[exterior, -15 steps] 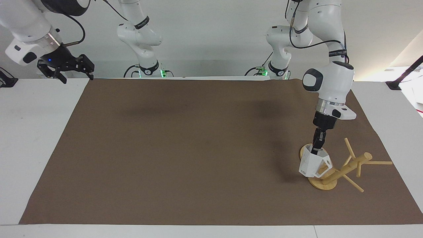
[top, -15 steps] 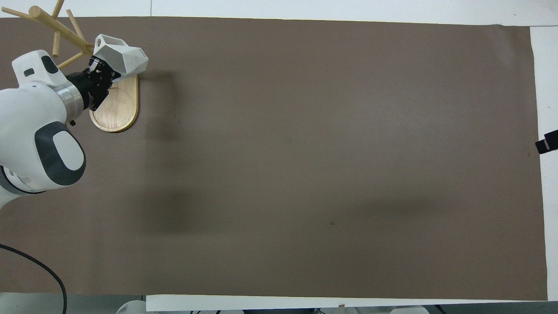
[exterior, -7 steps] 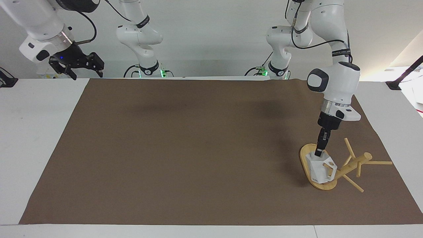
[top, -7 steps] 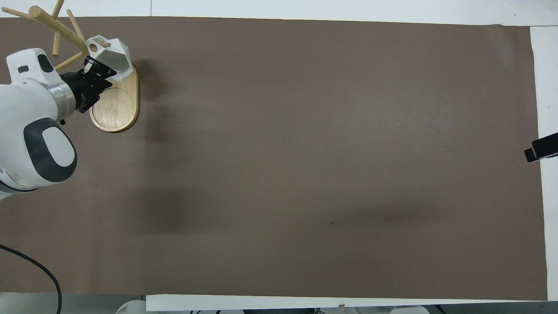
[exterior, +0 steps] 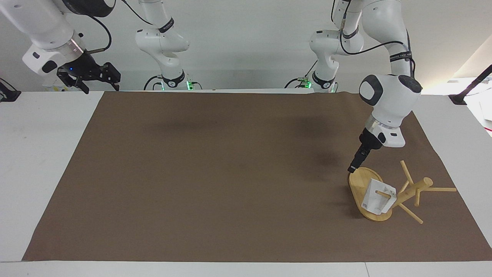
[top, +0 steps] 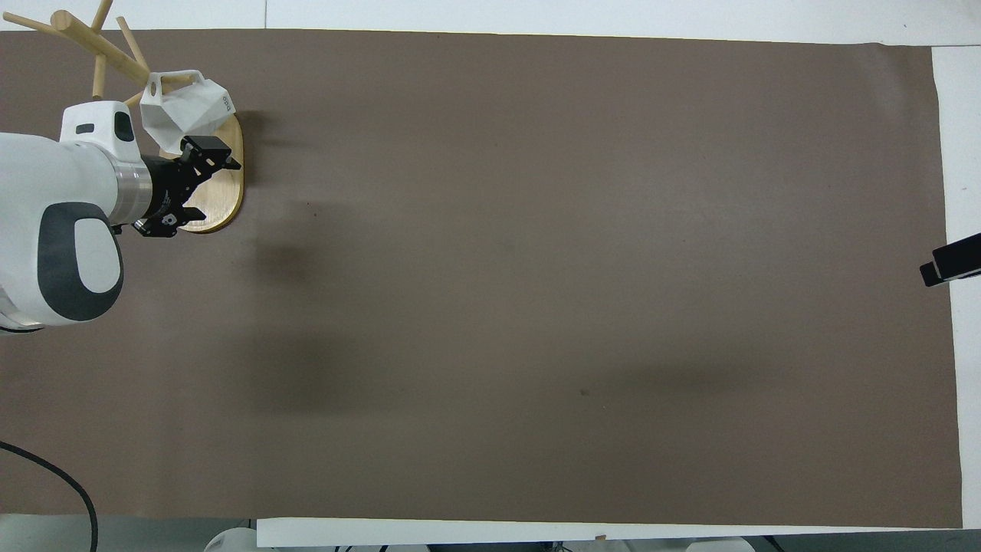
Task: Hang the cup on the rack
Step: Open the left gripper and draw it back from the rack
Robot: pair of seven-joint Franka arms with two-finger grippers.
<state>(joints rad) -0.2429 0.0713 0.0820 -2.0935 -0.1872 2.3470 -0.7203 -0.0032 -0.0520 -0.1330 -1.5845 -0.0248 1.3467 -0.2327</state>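
The white faceted cup [exterior: 376, 199] hangs by its handle on a peg of the bamboo rack [exterior: 412, 191], over the rack's oval base [exterior: 359, 184]. It also shows in the overhead view [top: 188, 111] beside the rack's post [top: 100, 47]. My left gripper [exterior: 352, 168] is open and empty, clear of the cup, just above the end of the base nearer the robots; it also shows in the overhead view [top: 222, 156]. My right gripper [exterior: 89, 77] is open and waits raised at the right arm's end of the table.
A brown mat [exterior: 230, 173] covers most of the white table [exterior: 42, 154]. The rack stands on it at the left arm's end, with thin pegs [exterior: 442, 189] sticking out toward the mat's edge. The right gripper's tip [top: 949, 262] shows at the overhead view's edge.
My left gripper let go of the cup, which now hangs on the peg, and drew back toward the robots over the base. The right gripper shifted slightly earlier, then held still.
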